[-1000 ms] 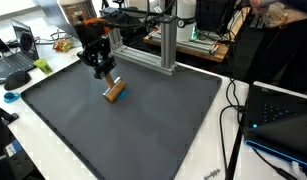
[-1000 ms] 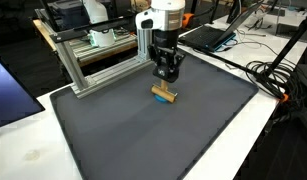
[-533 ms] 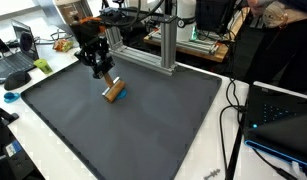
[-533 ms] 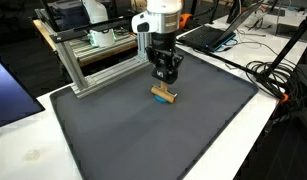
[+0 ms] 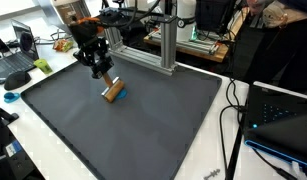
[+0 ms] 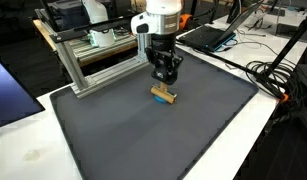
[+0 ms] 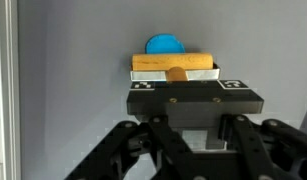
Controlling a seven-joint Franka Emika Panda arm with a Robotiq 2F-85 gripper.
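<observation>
A small wooden roller in a metal frame with a blue disc (image 7: 165,44) behind it fills the middle of the wrist view. A short brown stub on it runs back into my gripper (image 7: 185,86), whose fingers stand closed around it. In both exterior views the gripper (image 5: 105,77) (image 6: 165,79) points straight down at the wooden roller (image 5: 115,92) (image 6: 164,95), which sits at or just above the dark mat (image 5: 133,125) (image 6: 143,135). The fingertips themselves are hidden behind the black marker plate (image 7: 193,98).
An aluminium frame (image 5: 168,45) (image 6: 83,70) stands at the mat's far edge, close behind the arm. Laptops (image 5: 18,60) (image 6: 208,35), cables (image 5: 233,110) and desk clutter ring the table (image 6: 23,150). The mat stretches wide towards the near edge.
</observation>
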